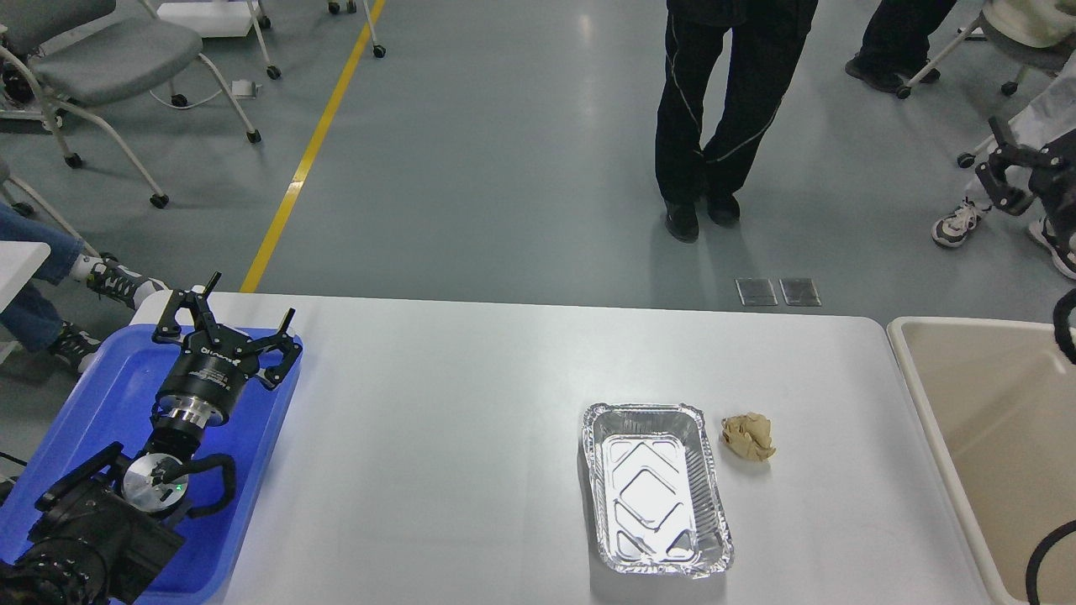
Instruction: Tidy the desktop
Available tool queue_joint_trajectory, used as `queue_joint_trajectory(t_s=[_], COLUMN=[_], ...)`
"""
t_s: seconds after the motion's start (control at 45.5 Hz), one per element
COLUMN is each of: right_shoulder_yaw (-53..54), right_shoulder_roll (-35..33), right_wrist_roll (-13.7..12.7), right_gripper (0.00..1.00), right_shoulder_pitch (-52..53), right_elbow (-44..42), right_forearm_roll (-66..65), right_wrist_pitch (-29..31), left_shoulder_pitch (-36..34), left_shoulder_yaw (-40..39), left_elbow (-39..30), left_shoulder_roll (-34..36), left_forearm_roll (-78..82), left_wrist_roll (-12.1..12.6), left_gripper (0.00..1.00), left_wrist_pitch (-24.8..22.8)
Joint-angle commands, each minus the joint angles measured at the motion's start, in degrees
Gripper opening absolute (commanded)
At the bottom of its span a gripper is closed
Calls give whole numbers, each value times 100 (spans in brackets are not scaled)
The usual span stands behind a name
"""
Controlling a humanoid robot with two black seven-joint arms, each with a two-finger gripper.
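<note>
Fingers on the left gripper (225,323) are spread wide with nothing between them; it hovers over the blue tray (118,395) at the lower left of the frame. Tray looks bare where visible, though the arm hides part of it.

Desktop (437,437) fills the middle and lower frame; its left and centre carry nothing. Two items remain right of centre: a foil baking pan (656,491), which looks empty, and a crumpled tan paper wad (748,436) just beside the pan's upper right corner, apparently not touching.

Beige bin (992,420) sits at the right edge, and what shows of its inside looks empty.

Right gripper (1004,172) is at the upper right, dark and small; can't tell its finger state.

Judgement: tidying is early or not started. Pan and wad both still need clearing, likely to tray and bin.
</note>
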Motion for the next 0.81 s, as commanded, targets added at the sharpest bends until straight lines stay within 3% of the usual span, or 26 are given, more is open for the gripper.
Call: queue_joint_trajectory(t_s=[0.0, 0.439, 0.791], right_shoulder_yaw=[479, 532, 532], right_shoulder_roll=[617, 1382, 1356], right_wrist_roll=[347, 409, 409], right_gripper=[100, 100, 100], right_shoulder_pitch=[-969, -1840, -1840], right_elbow=[146, 102, 58], right_forearm_roll=[-794, -829, -829], right_wrist_pitch=[324, 315, 297], left_shoulder_pitch=[0, 0, 0], left_shoulder_yaw=[0, 0, 0], left_elbow=[0, 0, 0], left_shoulder_roll=[0, 0, 0], left_forearm_roll=[0, 0, 0], left_wrist_roll=[0, 0, 0], left_gripper=[100, 100, 100], left_wrist_pitch=[0, 0, 0])
